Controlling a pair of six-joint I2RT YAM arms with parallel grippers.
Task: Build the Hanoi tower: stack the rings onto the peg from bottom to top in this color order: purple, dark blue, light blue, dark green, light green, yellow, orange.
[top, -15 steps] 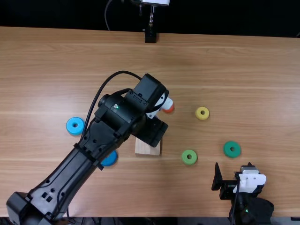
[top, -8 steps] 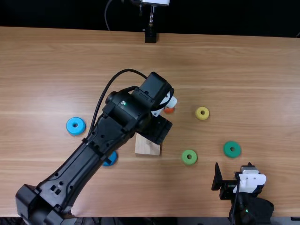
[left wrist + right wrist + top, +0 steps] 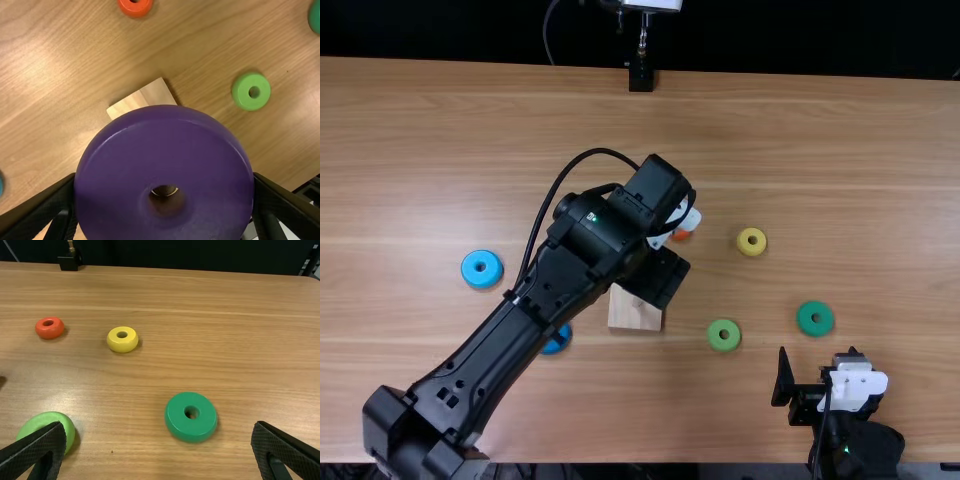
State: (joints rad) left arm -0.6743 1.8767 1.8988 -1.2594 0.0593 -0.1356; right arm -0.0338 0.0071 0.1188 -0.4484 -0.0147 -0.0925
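Left wrist view: the left gripper (image 3: 164,180) is clamped on the purple ring (image 3: 165,130), with the wooden base (image 3: 145,99) beyond its fingertips, partly behind the ring; lowering likely requires hole-to-peg alignment first.

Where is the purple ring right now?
The left wrist view shows the purple ring clasped in the left hand, covering part of the wooden base from sight; the light green ring lies on the table nearby.
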